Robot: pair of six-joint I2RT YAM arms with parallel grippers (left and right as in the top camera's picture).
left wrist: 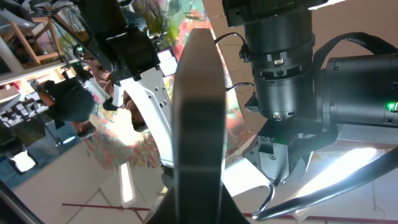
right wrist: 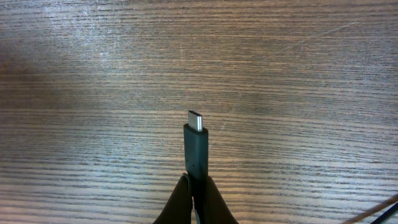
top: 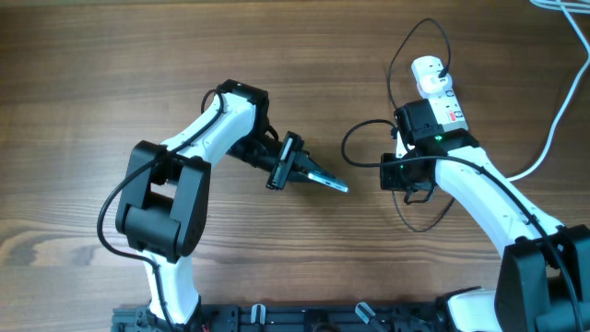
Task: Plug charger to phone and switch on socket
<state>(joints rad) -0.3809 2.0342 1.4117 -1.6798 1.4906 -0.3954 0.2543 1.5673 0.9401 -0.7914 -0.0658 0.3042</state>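
Right wrist: right gripper is pinching charger, left gripper clamping phone; I'm advising squaring them up before pushing.

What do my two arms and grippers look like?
Left arm and right arm match: white links between bulky black joint housings, thin black cables alongside. Left gripper and right gripper are black, with slim tapered fingers. A green light glows at the right wrist.

No writing, brand, number or sign can be read: the phone, clamped between the jaws of the left gripper, shows only its bare edge, and the socket near the right gripper carries red marks too small to read.
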